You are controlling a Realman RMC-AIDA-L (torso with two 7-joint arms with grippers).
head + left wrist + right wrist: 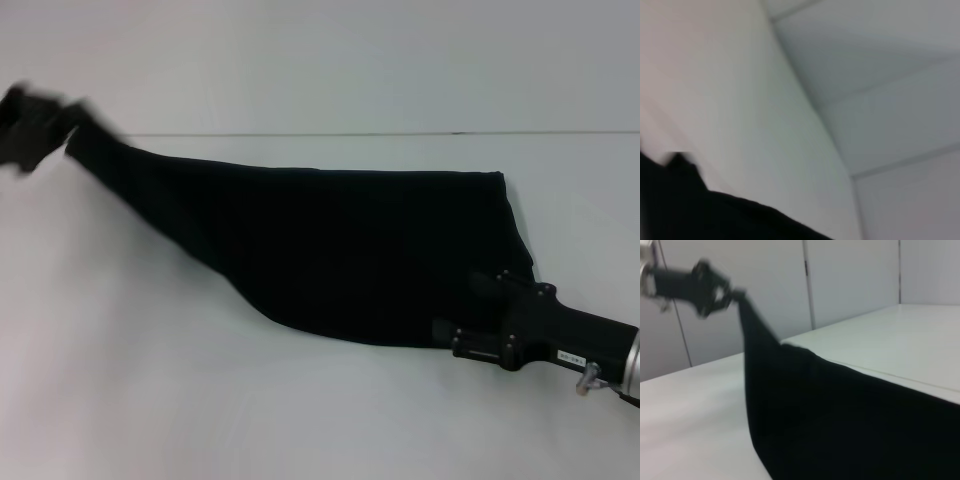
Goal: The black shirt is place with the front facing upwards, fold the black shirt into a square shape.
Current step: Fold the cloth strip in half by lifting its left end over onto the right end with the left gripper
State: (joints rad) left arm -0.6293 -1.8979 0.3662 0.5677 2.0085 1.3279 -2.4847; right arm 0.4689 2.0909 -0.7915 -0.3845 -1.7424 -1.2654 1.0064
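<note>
Right tool (470, 335) sits low at the black shirt (340, 255), open at its near edge. Left tool (30, 125) pinches the far end, lifted off the white surface (150, 400). Folding looks midway; no square yet.

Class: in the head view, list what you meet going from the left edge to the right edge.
Left gripper holding a shirt corner up → black shirt stretched across the white table → right gripper at the shirt's near right edge.
</note>
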